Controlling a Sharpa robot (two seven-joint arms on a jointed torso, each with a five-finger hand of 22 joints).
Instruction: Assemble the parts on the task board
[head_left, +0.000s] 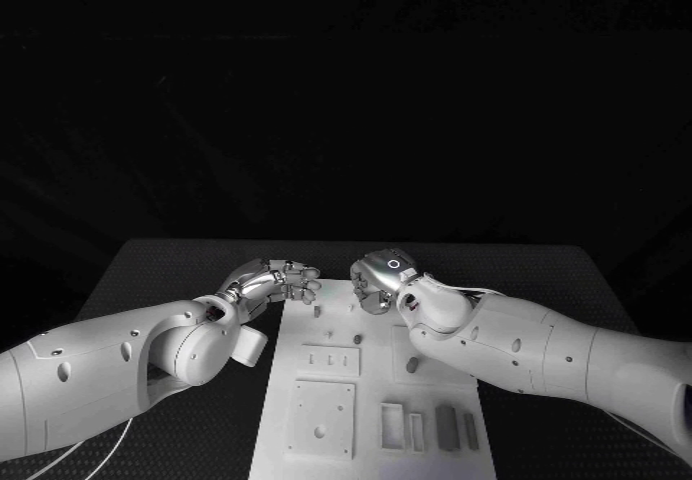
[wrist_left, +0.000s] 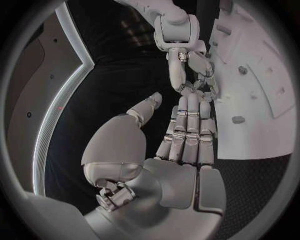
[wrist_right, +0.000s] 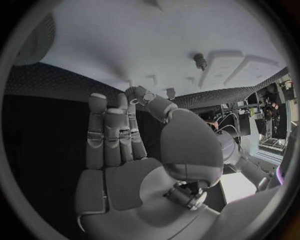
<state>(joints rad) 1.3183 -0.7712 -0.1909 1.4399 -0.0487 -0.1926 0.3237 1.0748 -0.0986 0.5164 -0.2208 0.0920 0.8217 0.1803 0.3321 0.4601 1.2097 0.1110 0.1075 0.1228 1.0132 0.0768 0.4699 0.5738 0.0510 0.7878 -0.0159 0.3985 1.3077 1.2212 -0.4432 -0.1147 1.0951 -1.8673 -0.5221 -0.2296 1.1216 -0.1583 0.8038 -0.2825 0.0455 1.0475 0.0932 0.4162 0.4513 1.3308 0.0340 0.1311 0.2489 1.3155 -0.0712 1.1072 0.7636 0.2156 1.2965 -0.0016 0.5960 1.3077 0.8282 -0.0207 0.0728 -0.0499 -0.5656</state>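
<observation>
We see our silver left hand released, fingers apart and empty, and silver right hand closed, at the white rectangular task board's far edge.

Task board: we find it at the middle of the tabletop. Left hand at its far left corner, right hand over its far edge, near each other. Parts lie on its near right.
</observation>
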